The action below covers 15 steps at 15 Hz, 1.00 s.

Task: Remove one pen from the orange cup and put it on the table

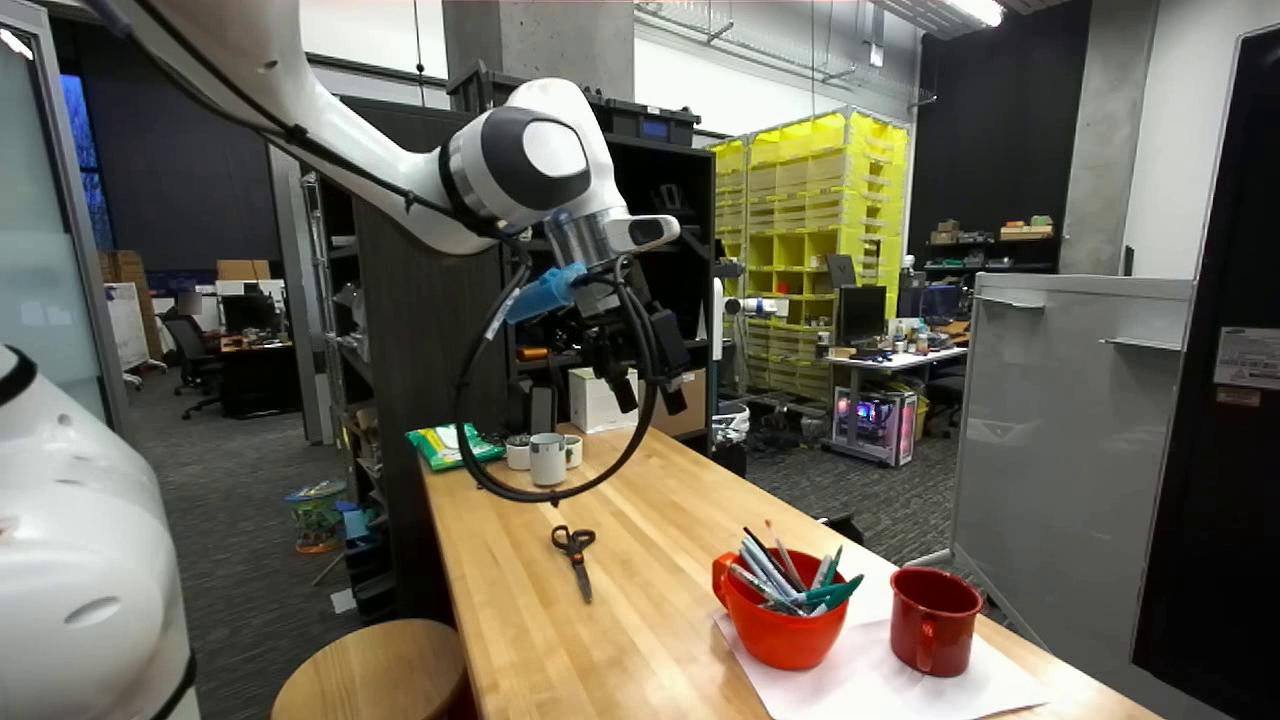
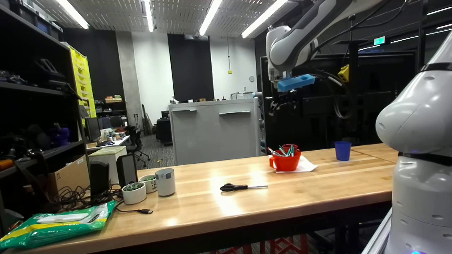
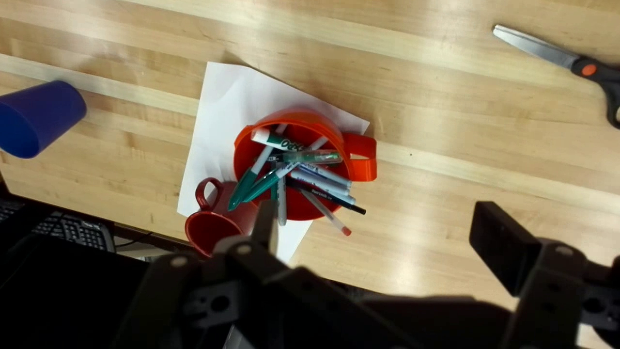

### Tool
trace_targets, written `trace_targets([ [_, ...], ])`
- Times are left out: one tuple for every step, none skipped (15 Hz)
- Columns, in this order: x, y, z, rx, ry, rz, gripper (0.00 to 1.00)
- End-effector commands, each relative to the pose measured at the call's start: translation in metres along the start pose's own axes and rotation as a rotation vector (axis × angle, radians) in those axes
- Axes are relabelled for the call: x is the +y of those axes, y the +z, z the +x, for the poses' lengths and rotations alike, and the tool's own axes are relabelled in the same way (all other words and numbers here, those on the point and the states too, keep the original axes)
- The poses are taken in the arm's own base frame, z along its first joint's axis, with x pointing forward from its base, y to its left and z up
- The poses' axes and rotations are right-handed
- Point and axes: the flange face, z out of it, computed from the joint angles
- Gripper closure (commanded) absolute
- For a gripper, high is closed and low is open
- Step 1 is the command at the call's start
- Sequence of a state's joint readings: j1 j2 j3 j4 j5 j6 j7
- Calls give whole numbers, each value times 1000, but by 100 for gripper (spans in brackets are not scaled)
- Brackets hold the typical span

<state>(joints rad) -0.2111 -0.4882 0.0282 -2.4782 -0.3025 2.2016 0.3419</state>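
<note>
A long light-brown wooden table [image 2: 197, 211] runs through both exterior views; over it hangs the white Panda arm [image 1: 550, 150], its Robotiq gripper [image 3: 385, 235] well above the surface with the fingers [image 3: 501, 247] spread wide apart; a white sheet [image 3: 213, 116] lies on the table, and upright on it stand the broad orange cup [image 1: 790, 640] and, just beside, the narrower dark red mug [image 1: 950, 630]; a blue tumbler [image 2: 342, 151] stands near the sheet; black-handled scissors [image 2: 240, 187] lie well apart from it; markers [image 3: 273, 140] and pens [image 3: 334, 220] lean in the orange cup, and the grey pen [image 3: 282, 206] is among them, its end jutting over the rim.
</note>
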Motion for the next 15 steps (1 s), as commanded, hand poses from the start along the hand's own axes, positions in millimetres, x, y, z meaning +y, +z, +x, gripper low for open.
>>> trace_targets([
  [18,8,23,24,32,48,0],
  [23,12,28,29,40,59,0],
  [27,14,34,31,41,70,0],
  [30,18,40,30,43,82,0],
  [27,14,25,27,49,57,0],
  [30,17,30,27,50,65,0],
  [32,19,34,24,51,67,0],
  [32,21,36,22,52,68,0],
  [32,22,37,21,52,68,0],
  [31,22,38,22,51,68,0],
  [31,21,38,22,51,68,0],
  [31,21,38,22,51,68,0],
  [31,21,38,22,51,68,0],
  [31,21,38,22,51,68,0],
  [31,21,38,22,51,68,0],
])
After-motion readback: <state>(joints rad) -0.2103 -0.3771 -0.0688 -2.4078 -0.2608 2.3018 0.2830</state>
